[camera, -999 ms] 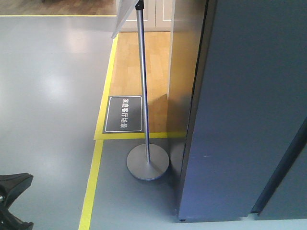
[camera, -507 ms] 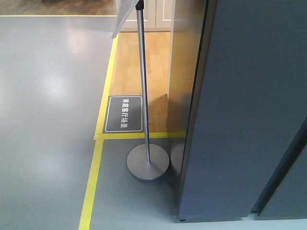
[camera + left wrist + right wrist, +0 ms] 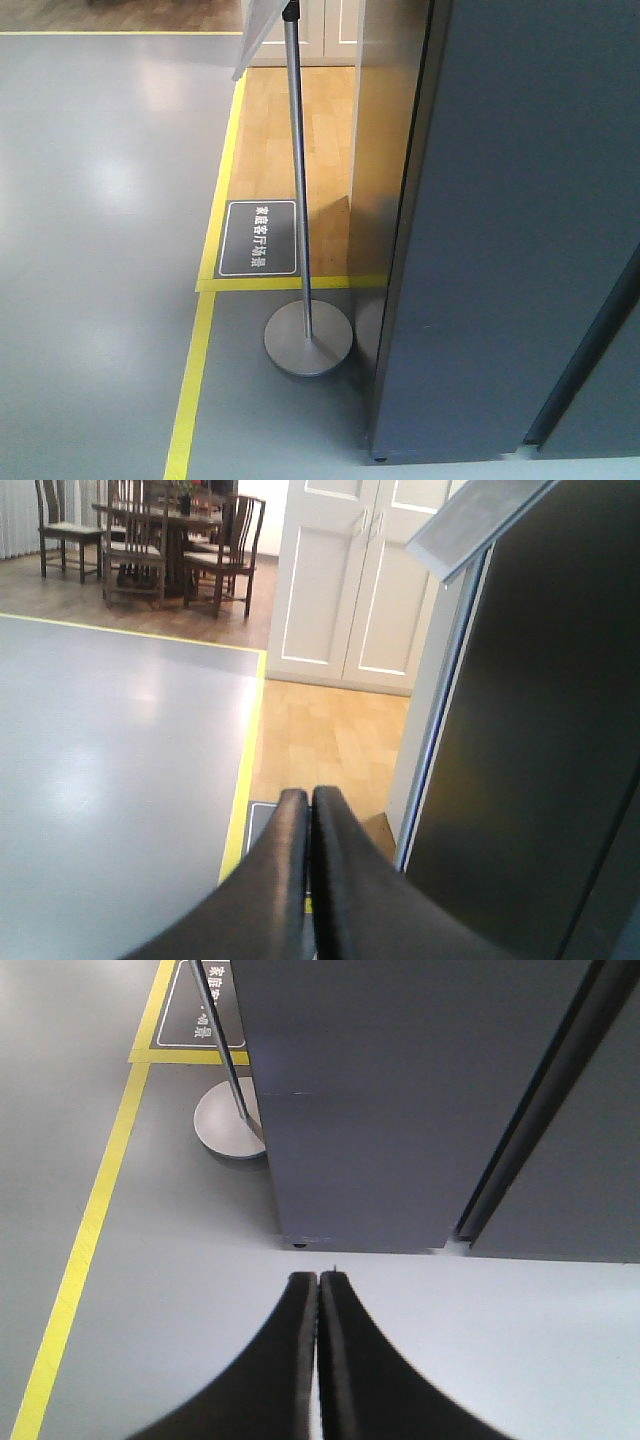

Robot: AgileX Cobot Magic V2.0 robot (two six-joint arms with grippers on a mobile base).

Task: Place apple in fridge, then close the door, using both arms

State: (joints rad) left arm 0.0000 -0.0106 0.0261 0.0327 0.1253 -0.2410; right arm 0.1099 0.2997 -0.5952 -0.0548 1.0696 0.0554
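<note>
the left gripper (image 3: 308, 798) is pinched tight with nothing in it. it is held up, pointing out over the grey floor (image 3: 110, 740) toward the white doors (image 3: 350, 580), with the dark fridge (image 3: 540, 730) close on its right. the right gripper (image 3: 318, 1280) is pinched tight too, also with nothing in it. it points down at the floor just in front of the fridge's bottom edge. a metal pole (image 3: 300, 180) on a round base (image 3: 307, 338) stands beside the fridge. the apple can't be seen.
</note>
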